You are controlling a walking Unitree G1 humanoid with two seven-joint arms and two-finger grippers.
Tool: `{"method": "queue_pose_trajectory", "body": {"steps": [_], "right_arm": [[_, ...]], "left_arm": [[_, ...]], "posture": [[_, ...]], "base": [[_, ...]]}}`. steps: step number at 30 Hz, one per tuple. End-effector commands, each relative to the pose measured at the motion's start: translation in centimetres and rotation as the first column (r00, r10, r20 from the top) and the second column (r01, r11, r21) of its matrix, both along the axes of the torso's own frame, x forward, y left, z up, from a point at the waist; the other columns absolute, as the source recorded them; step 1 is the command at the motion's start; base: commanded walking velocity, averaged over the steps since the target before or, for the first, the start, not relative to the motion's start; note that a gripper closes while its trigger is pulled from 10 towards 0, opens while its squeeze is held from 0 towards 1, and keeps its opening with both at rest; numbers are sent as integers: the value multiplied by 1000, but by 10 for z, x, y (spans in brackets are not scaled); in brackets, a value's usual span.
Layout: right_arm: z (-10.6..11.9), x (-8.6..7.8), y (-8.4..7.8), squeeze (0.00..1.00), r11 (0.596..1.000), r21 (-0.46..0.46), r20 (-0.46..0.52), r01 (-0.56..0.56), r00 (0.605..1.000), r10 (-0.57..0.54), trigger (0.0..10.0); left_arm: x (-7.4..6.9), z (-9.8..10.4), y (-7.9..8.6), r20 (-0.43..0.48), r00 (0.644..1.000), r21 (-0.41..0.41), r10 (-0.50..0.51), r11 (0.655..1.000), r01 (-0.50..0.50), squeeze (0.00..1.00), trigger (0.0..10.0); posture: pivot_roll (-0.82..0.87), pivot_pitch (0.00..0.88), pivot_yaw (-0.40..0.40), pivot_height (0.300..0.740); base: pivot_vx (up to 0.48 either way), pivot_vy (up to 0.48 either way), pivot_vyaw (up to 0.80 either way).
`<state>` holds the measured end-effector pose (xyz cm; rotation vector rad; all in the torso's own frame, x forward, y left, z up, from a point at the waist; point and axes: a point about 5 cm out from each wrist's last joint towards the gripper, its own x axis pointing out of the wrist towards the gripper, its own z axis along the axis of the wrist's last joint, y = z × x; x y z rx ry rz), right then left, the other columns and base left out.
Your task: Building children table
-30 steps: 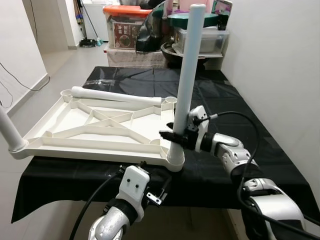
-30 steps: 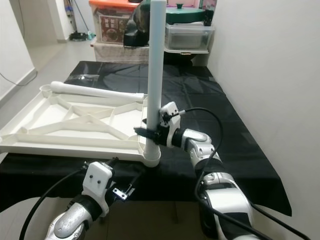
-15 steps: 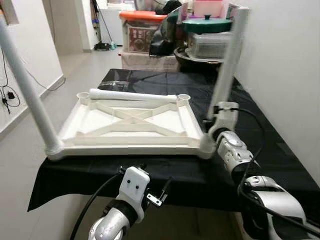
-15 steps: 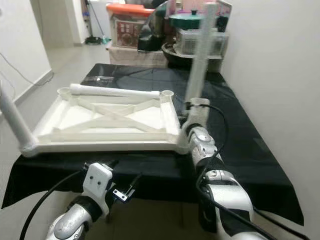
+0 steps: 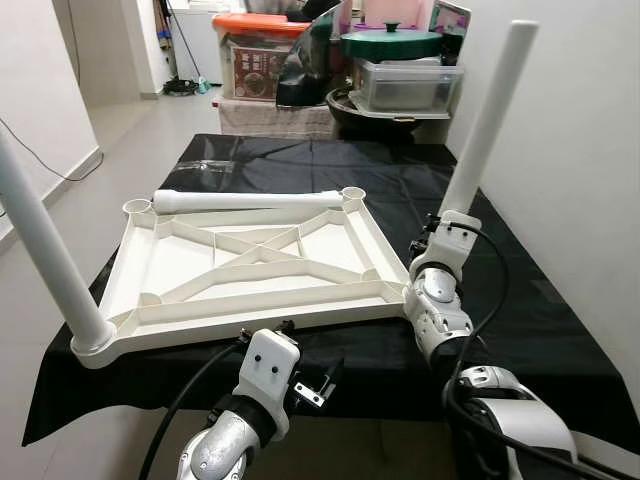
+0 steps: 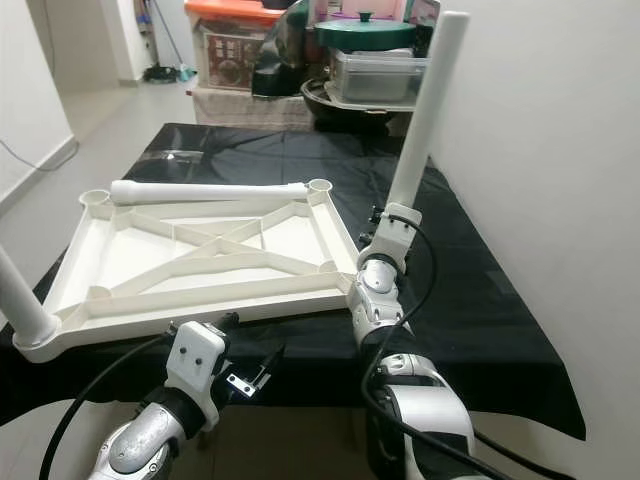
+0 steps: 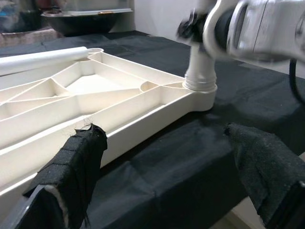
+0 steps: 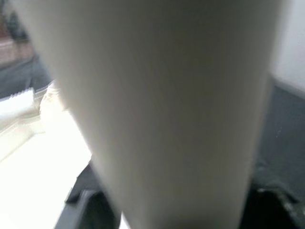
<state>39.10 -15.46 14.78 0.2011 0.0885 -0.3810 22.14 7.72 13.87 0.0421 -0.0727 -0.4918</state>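
Observation:
The white tabletop [image 5: 250,315] lies upside-down on the black-covered table [image 5: 540,320]. One white leg [image 5: 45,250] stands in its near left corner socket. A second leg [image 5: 485,120] rises from the near right corner, leaning right, and my right gripper [image 5: 437,228] is shut on its lower end. In the right wrist view this leg [image 8: 157,95] is pressed close to the camera. A loose leg [image 5: 245,201] lies along the tabletop's far edge. My left gripper [image 7: 162,131] hangs open in front of the table's near edge, its padded fingers [image 7: 76,176] apart with nothing between them.
Storage boxes with an orange lid [image 5: 255,50] and covered pots [image 5: 400,70] crowd the table's far end. A white wall [image 5: 590,150] runs close along the right. Open floor [image 5: 120,130] lies to the left.
The camera has barely shifted. The tabletop's near right corner has swung right across the cloth, and the gripped leg now leans right instead of standing upright. The left gripper has stayed low.

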Motion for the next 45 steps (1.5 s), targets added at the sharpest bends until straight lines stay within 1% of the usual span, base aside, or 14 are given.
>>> {"method": "queue_pose_trajectory", "body": {"steps": [1, 2, 3, 8, 14, 16, 19, 21, 23, 27, 35, 36, 42, 45], "right_arm": [[-7, -2, 4, 1000, 1000, 16, -22, -24, 999, 25, 10000], [-2, -1, 3, 1000, 1000, -6, 5, -23, 1000, 24, 10000], [5, 2, 1, 0, 998, -6, 52, -59, 997, 59, 10000], [29, 8, -3, 0, 932, -125, 179, -341, 916, 359, 10000], [30, 6, -13, 0, 807, 2, 216, -591, 788, 577, 10000], [34, 1, -9, 0, 675, 2, 254, -738, 653, 713, 10000], [35, -1, -7, 0, 626, -7, 263, -780, 602, 754, 10000], [34, -12, 4, 0, 431, -68, 238, -900, 405, 883, 10000], [34, -12, 4, 0, 431, -68, 238, -900, 405, 883, 10000], [29, -22, 19, 0, 184, -115, 166, -976, 163, 972, 10000], [27, -17, 27, 0, 205, -127, 119, -970, 191, 974, 8824], [26, -16, 27, 0, 222, -120, 123, -968, 207, 970, 0], [22, -12, 25, 0, 363, -92, 138, -927, 349, 927, 0], [24, -3, 13, 0, 562, -51, 165, -825, 548, 820, 0]], "left_arm": [[0, -4, -1, -26, 1000, 4, -5, 1000, 5, 0, 10000], [0, -4, 0, -26, 1000, 4, -5, 1000, 6, 0, 10000], [0, -4, 0, -26, 1000, 4, -6, 1000, 6, 0, 10000], [0, -4, 1, -25, 1000, 6, -9, 1000, 9, 0, 10000], [1, -4, -1, -23, 1000, 9, -14, 1000, 14, 0, 10000], [1, -3, -1, -21, 1000, 9, -15, 1000, 15, 0, 10000], [1, -3, -1, -21, 1000, 9, -15, 1000, 15, 0, 10000], [1, -3, -1, -18, 1000, 11, -15, 1000, 15, 0, 10000], [1, -3, -1, -18, 1000, 11, -15, 1000, 15, 0, 10000], [3, -1, 0, -10, 1000, 14, -12, 1000, 13, 0, 10000], [5, -1, 0, -7, 1000, 15, -15, 1000, 15, 0, 10000], [5, -1, 0, -8, 1000, 16, -15, 1000, 15, 0, 10000], [5, -2, 2, -10, 1000, 19, -12, 1000, 13, 0, 10000], [8, 0, 2, -5, 1000, 19, -12, 1000, 12, 0, 10000]], "posture": [[64, 0, -69, 740], [63, 0, -67, 740], [62, 0, -66, 740], [55, 0, -55, 740], [59, 0, -63, 740], [60, 0, -64, 740], [60, 0, -64, 740], [71, 0, -71, 740], [71, 0, -71, 740], [74, 0, -66, 740], [68, 0, -57, 740], [70, 0, -59, 740], [72, 0, -59, 740], [59, 0, -48, 740]], "base": [[0, 0, 0], [0, 0, 0], [0, 0, 0], [0, 0, 0], [0, 0, 0], [0, 0, 0], [0, 0, 0], [0, 0, 0], [0, 0, 0], [0, 0, 0], [0, 0, 0], [0, 0, 0], [0, 0, 0], [0, 0, 0]]}}
